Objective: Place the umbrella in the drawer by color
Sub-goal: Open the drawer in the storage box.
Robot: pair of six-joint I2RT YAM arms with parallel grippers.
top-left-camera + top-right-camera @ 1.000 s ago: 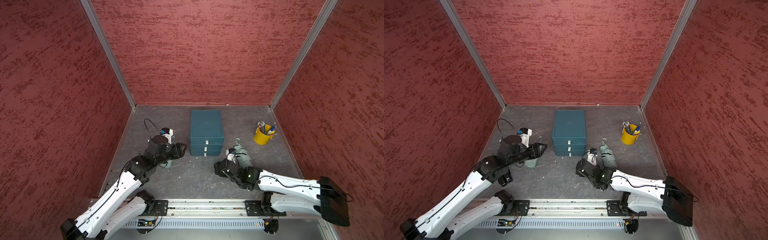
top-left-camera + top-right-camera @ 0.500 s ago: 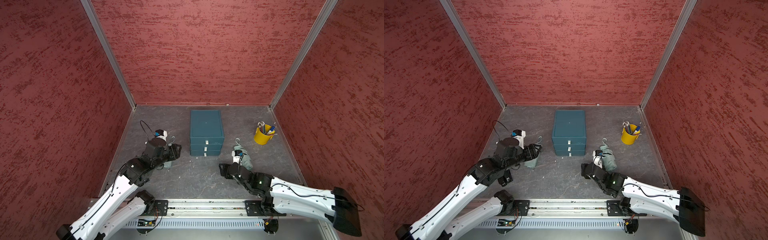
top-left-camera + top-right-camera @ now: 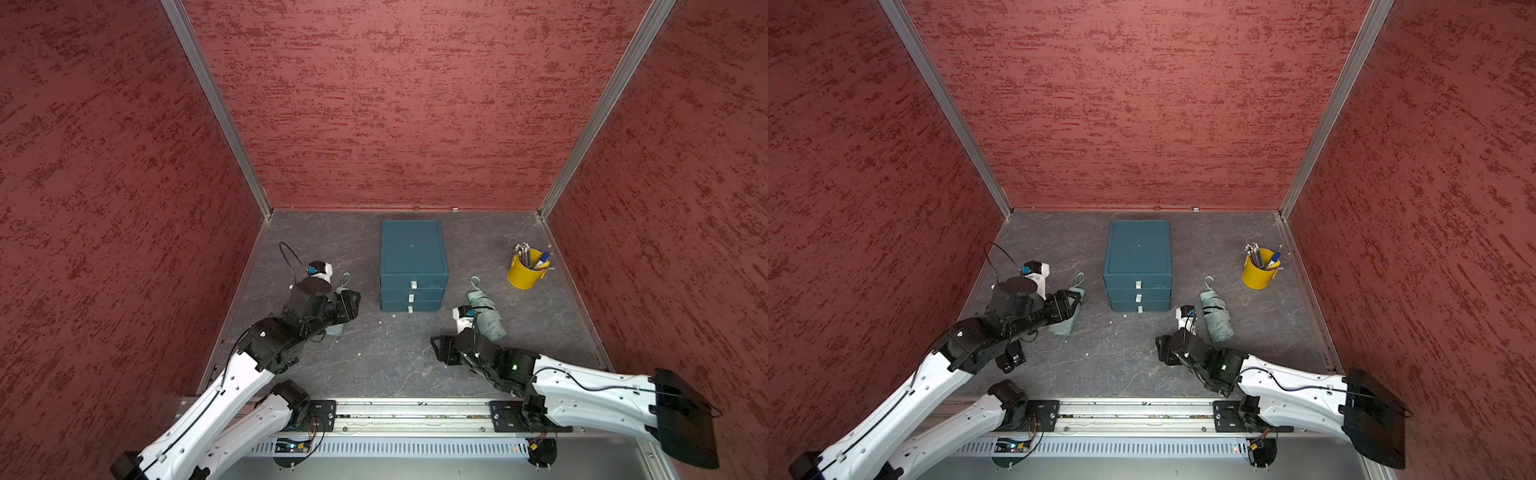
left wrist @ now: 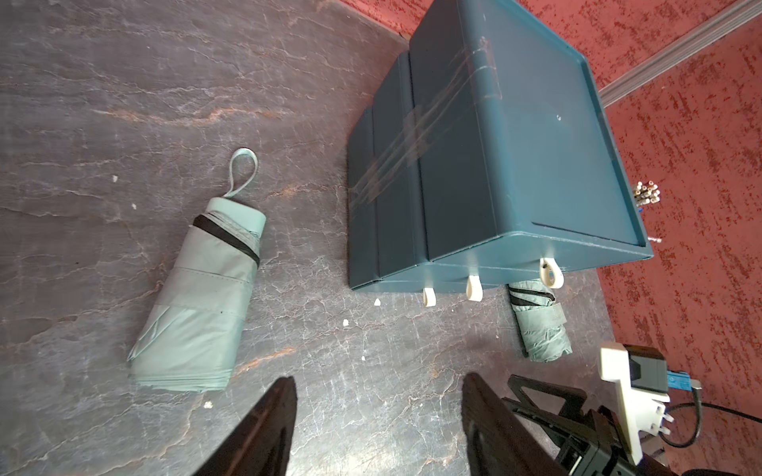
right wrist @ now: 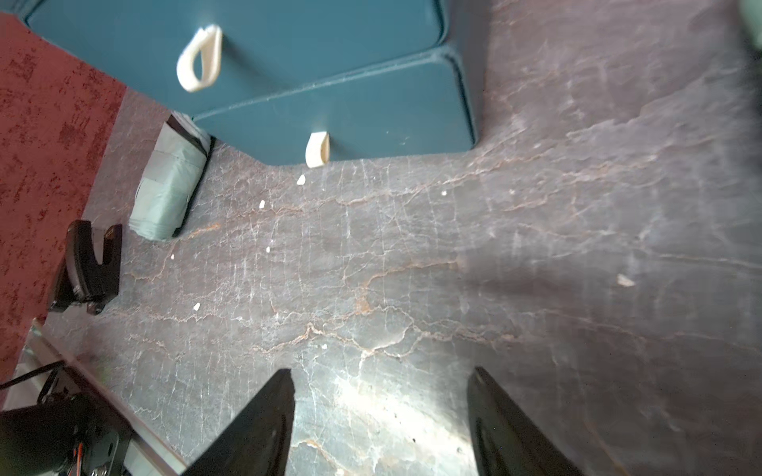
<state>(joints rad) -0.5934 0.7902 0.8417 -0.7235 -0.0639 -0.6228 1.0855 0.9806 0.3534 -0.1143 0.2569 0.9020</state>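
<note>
Drawer unit (image 3: pixel 413 257) is standing with all three drawers shut. Left umbrella (image 4: pixel 198 296) is lying flat just left of the unit, and right umbrella (image 3: pixel 486 311) is lying flat just right of it. Left gripper (image 4: pixel 377 379) is hovering front-left of the unit and right gripper (image 5: pixel 381 371) front-right, both with jaws spread, gripping nothing.

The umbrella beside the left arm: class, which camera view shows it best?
The left wrist view: the umbrella lies whole and unobstructed, from strap loop to folded end. In both top views the left arm covers most of it. The right wrist view shows only part, behind the drawer unit.
</note>
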